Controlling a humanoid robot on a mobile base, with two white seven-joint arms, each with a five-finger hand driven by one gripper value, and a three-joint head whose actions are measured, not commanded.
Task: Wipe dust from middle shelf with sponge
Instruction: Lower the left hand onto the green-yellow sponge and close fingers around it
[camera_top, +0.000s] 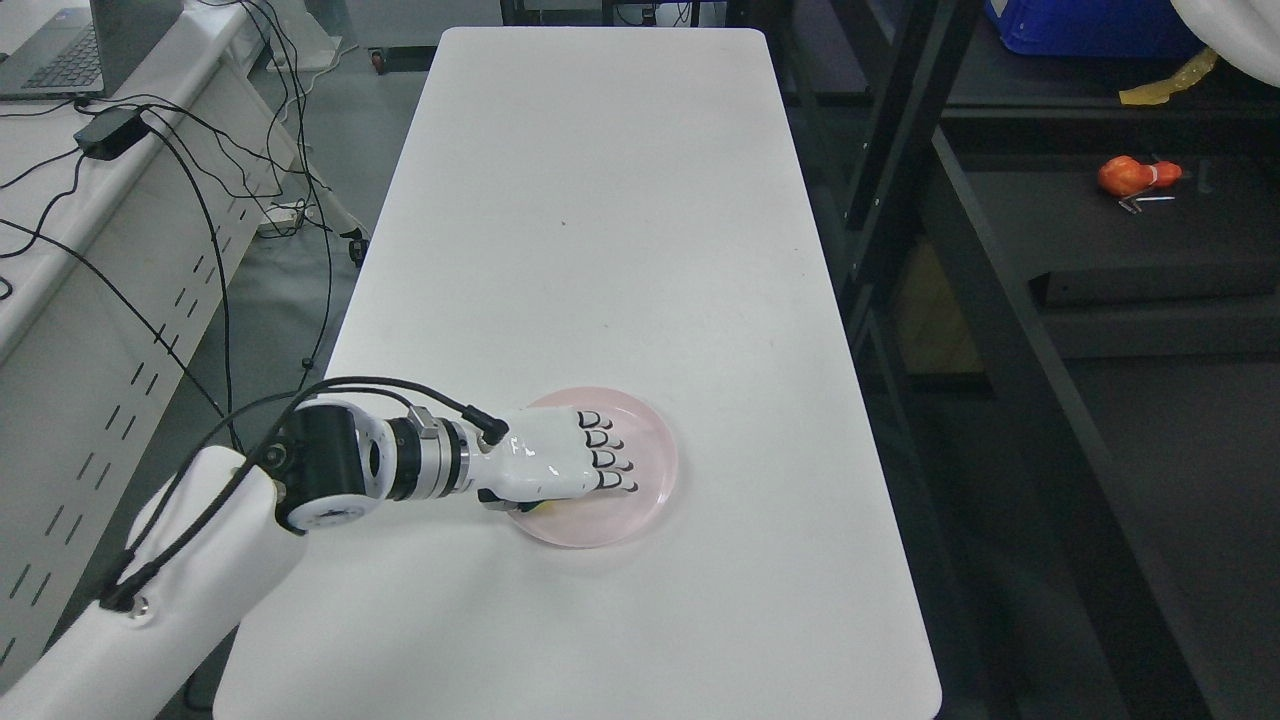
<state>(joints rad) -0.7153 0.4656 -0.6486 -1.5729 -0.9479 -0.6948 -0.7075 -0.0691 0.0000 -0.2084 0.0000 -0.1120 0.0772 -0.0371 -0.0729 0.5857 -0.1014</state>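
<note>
A laptop (60, 50) and black cables (200, 200) sit on the side bench at far left. The left hand (555, 462) lies palm down over a pink plate (655, 470) on the white counter (600, 200), fingers open over a yellow sponge (545, 507), only a sliver showing beneath. At right, a dark shelf (1100, 230) carries an orange object (1135, 175)

The robot's left arm (180, 560) is clad in glossy white shells, with a black cylindrical wrist joint (325, 465) and a ribbed silver metal collar (430, 460) ahead of it. Black cables (380, 385) loop along the forearm to a plug by the wrist. The left hand (555, 460) is white, with black-outlined finger segments.
</note>
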